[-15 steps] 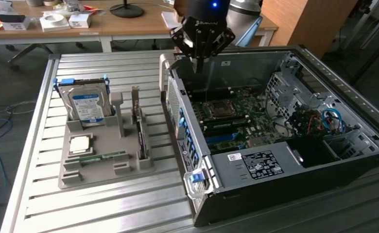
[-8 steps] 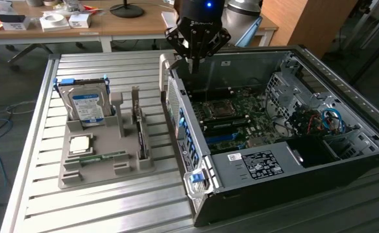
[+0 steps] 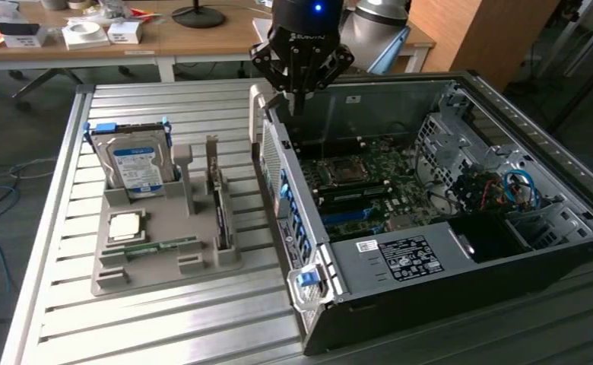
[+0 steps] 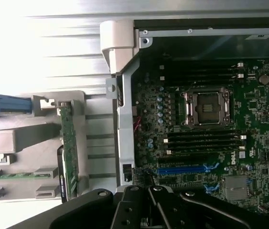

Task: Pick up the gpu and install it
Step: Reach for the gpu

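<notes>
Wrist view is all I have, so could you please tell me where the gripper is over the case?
Observer: The gripper hangs above the rear wall of the case, beside a white plastic piece.
Operator: Thank you. Is it anywhere near the gpu?
Observer: No; the gpu stands on edge in the grey holder, on the exterior view's left of the case, apart from it.
Operator: What else does the holder carry?
Observer: A hard drive with a blue label, upright at its far end in the exterior view.
</notes>
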Tool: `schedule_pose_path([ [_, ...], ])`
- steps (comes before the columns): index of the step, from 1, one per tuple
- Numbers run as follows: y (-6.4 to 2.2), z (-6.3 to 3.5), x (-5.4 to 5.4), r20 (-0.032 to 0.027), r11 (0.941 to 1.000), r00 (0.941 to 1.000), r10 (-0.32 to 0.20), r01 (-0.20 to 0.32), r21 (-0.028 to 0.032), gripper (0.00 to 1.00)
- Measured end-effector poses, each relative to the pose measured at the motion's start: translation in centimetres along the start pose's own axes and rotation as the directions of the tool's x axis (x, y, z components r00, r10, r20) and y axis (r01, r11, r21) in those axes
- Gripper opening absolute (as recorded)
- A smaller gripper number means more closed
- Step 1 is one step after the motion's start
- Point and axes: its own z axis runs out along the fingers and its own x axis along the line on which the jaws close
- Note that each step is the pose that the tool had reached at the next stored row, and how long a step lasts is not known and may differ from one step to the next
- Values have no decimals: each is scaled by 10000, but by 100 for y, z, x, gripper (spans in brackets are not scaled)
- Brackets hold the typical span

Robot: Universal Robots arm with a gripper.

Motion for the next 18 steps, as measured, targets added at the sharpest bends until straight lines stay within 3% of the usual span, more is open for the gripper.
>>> schedule_pose_path([
  [18, -18, 5, 236, 0, 10000, 10000, 1, -1, 0, 11],
])
